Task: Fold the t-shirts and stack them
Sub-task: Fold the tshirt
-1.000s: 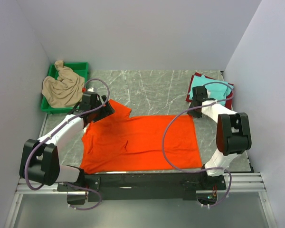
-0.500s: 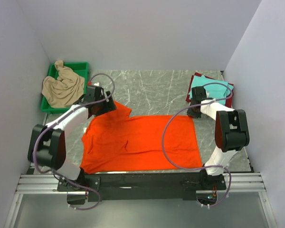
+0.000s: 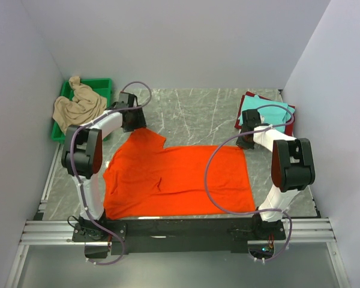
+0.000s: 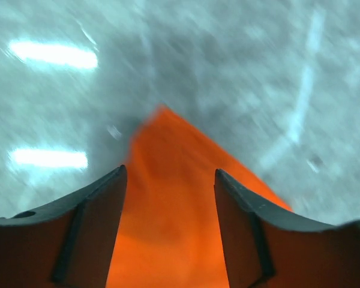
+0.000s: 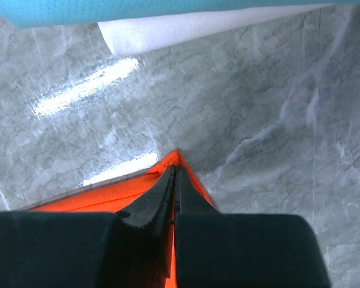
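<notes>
The orange t-shirt [image 3: 180, 180] lies flat mid-table, its long axis running left to right. The right gripper [image 5: 175, 171] is clamped on its far-right corner. The left gripper [image 4: 168, 177], jaws parted and empty, straddles the far-left sleeve tip [image 4: 162, 123]. Of the 2 far corners, 1 is pinched.

A spread shirt [image 3: 180, 177] lies on the bench [image 3: 198, 111] toward its near edge, about midway from left to right. At the far left corner stands a tray [image 3: 102, 82] with a crumpled shirt [image 3: 78, 111] in it. At the far right lies a stack of shirts [image 3: 273, 117]. The left tool [image 4: 168, 173] is over the spread shirt's far left tip, and the right tool [image 5: 175, 170] is at its far right corner, near the stack.
</notes>
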`<state>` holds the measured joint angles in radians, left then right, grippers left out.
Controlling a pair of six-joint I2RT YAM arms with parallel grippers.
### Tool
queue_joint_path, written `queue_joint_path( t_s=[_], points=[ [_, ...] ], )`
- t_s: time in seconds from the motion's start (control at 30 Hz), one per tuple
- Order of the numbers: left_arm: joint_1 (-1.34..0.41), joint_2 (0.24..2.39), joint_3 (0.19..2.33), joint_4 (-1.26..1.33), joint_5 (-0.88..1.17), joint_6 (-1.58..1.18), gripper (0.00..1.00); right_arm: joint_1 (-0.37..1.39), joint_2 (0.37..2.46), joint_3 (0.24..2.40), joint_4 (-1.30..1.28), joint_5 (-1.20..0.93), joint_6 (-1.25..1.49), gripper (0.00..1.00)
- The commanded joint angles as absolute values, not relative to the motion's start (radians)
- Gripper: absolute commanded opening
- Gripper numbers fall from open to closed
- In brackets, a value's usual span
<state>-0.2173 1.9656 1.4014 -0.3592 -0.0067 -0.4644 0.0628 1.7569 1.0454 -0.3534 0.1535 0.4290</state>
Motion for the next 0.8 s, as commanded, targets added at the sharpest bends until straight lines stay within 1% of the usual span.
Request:
queue_joint_path(
  t_s=[0.0, 0.17, 0.3, 0.47, 0.53, 0.77],
  points=[
    [-0.184, 2.019, 1.491, -0.371, -0.060, -0.428, 0.63, 0.057, 1.732, 1.065, -0.365, 0.184, 0.433, 0.00],
    [-0.183, 2.074, 1.557, -0.373, -0.080, -0.393, 0.58, 0.057, 1.732, 1.077, -0.376, 0.178, 0.437, 0.00],
    [-0.183, 2.094, 1.562, -0.353, -0.061, -0.377, 0.54, 0.057, 1.738, 1.089, -0.377, 0.172, 0.437, 0.00],
    [-0.184, 2.117, 1.569, -0.333, -0.022, -0.373, 0.51, 0.057, 1.743, 1.103, -0.385, 0.166, 0.436, 0.00],
    [-0.187, 2.128, 1.580, -0.330, -0.009, -0.370, 0.48, 0.057, 1.744, 1.106, -0.387, 0.164, 0.433, 0.00],
    [-0.210, 2.161, 1.611, -0.341, -0.009, -0.362, 0.44, 0.057, 1.752, 1.101, -0.385, 0.156, 0.436, 0.00]
  ],
)
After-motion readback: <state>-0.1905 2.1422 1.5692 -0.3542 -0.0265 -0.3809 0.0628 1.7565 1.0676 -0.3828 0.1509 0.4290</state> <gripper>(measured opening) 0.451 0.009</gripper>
